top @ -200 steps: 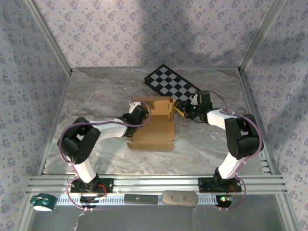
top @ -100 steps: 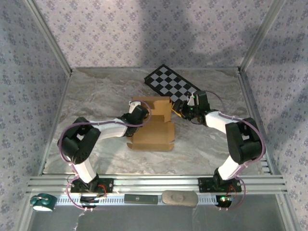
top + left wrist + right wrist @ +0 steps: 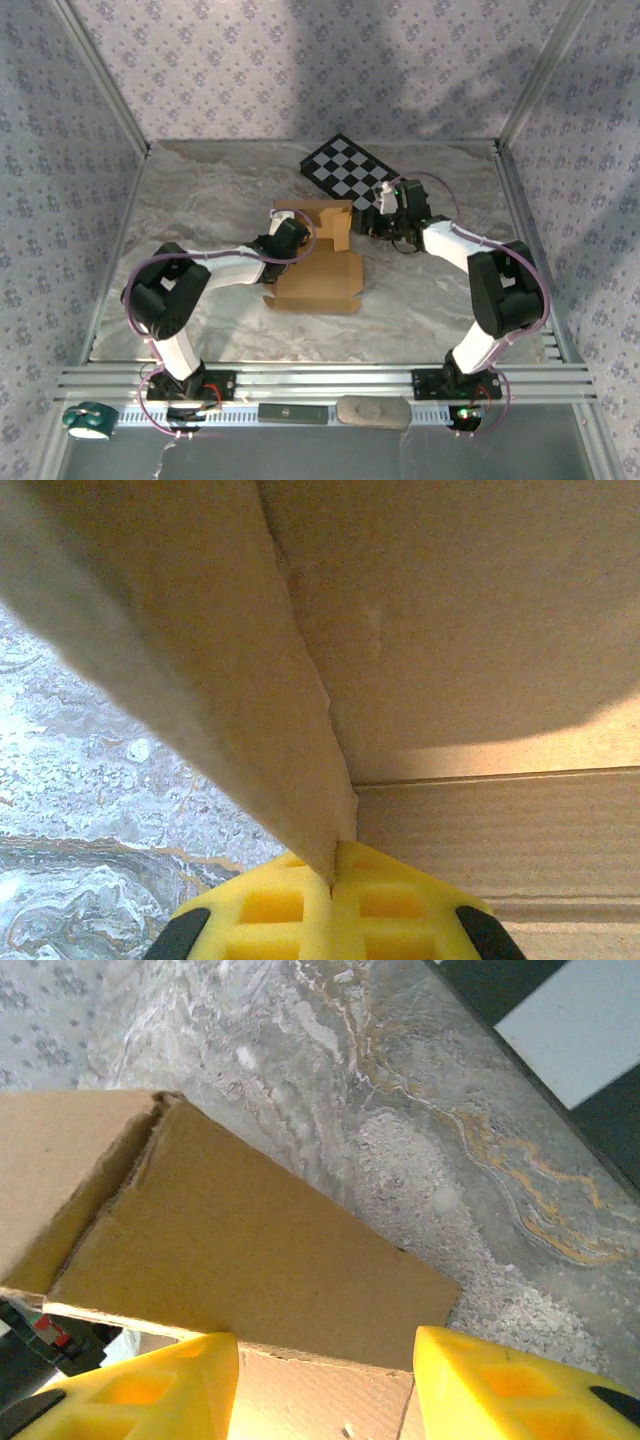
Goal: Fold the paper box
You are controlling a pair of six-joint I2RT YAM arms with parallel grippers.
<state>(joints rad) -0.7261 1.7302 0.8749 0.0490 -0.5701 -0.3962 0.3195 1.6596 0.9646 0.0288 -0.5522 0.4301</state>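
Paper box (image 3: 320, 280), edge pinched in left gripper (image 3: 333, 880)

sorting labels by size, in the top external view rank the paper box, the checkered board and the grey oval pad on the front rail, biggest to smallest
1. paper box
2. checkered board, though it lies farther from the camera, so the gap is unsure
3. grey oval pad, clearly smallest
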